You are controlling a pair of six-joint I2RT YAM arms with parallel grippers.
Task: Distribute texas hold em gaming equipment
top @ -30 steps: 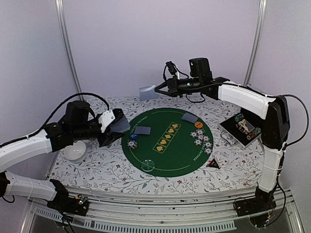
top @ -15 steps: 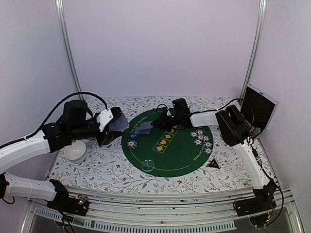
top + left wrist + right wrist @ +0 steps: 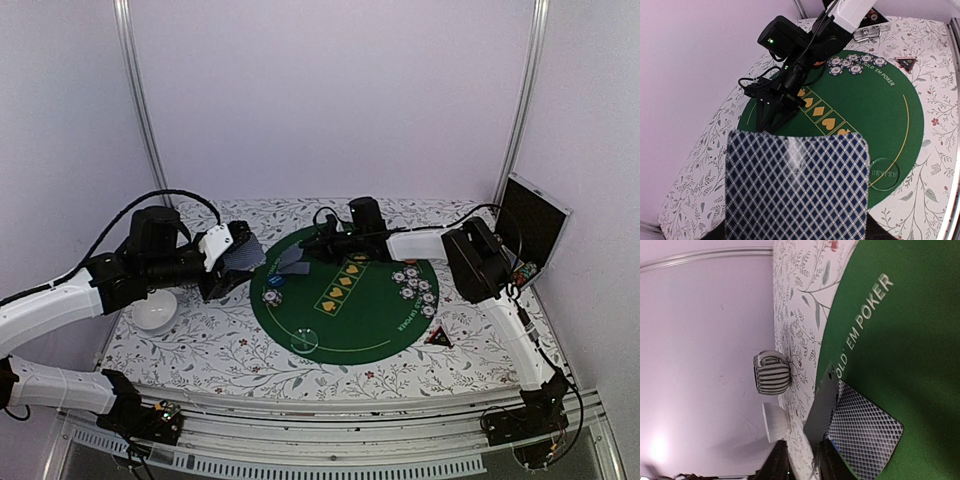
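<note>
My left gripper [image 3: 232, 262] holds a stack of blue-diamond-backed playing cards [image 3: 247, 257] at the left rim of the round green poker mat [image 3: 350, 315]; the cards [image 3: 797, 185] hide its fingers in the left wrist view. My right gripper [image 3: 308, 250] reaches across to the mat's left side, low over it. Its fingers [image 3: 832, 464] stand apart, and a card [image 3: 824, 402] stands tilted on edge against one of them, above a face-down card [image 3: 865, 430] lying on the mat. Whitish chips [image 3: 416, 285] lie on the mat's right. More chips [image 3: 272, 296] and a blue button [image 3: 276, 282] lie on the left. An orange button [image 3: 408, 262] is by the right chips.
A white bowl [image 3: 155, 312] sits left of the mat, with a striped mug [image 3: 772, 372] beside it in the right wrist view. An open black case [image 3: 530, 240] stands at the far right. A dark triangle [image 3: 438, 338] lies off the mat's right edge. A clear disc [image 3: 305, 340] lies at the mat's front.
My right arm came down from high at the back with a card to the mat's left side, where the card now stands tilted over the lying card. The left arm has hardly moved.
</note>
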